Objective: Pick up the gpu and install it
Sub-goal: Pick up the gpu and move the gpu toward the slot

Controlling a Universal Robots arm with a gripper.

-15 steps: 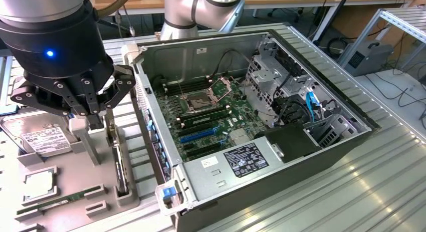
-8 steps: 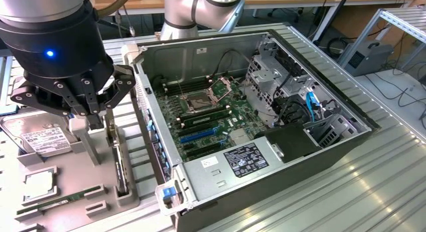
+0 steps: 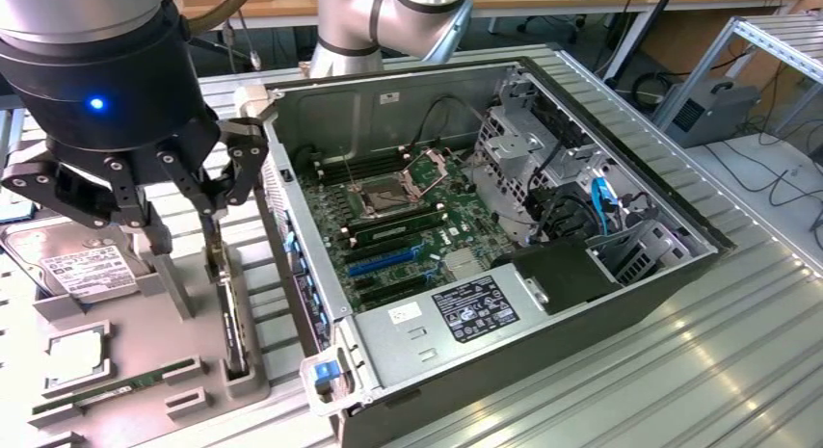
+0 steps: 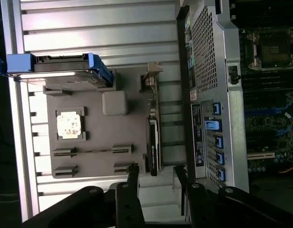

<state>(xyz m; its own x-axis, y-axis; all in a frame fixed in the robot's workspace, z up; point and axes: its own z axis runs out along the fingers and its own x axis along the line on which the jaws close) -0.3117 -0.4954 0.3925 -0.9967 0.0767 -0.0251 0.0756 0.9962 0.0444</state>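
The gpu (image 3: 229, 313) stands on its long edge in a slot of the grey holder tray (image 3: 129, 371), at the exterior view's left. The wrist view looks down on it as a thin dark card (image 4: 152, 142) with its pale metal bracket (image 4: 151, 78) at one end. My gripper (image 3: 180, 226) hangs above the card's body, open and holding nothing. In the wrist view its two black fingers (image 4: 133, 187) stand on either side of the card's line, clear of it. The open PC case (image 3: 541, 111) lies beside the tray, with the motherboard's blue slots (image 3: 385, 263) exposed.
The tray also carries a hard drive (image 3: 84, 270) with blue rails (image 4: 96, 64), a CPU (image 4: 70, 124) and a green memory stick (image 3: 110, 388). The case's perforated rear wall (image 4: 208, 71) stands close beside the gpu. A ribbed metal table (image 3: 669, 371) lies under everything.
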